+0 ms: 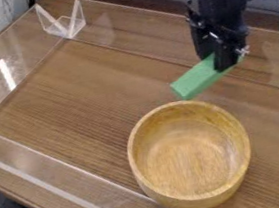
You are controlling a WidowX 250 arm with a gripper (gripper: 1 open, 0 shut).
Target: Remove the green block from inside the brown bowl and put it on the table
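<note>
The green block (198, 79) hangs tilted in the air, its upper right end pinched by my black gripper (225, 57), which is shut on it and points down. Block and gripper are above the table (84, 85), just beyond the far right rim of the brown bowl (189, 155). The wide wooden bowl sits at the front right and holds nothing. The block's lower end is close to the tabletop, but I cannot tell whether it touches.
Clear acrylic walls (15, 72) ring the tabletop. A small clear acrylic stand (63, 20) sits at the back left corner. Bare wood stretches to the left of the bowl and the gripper.
</note>
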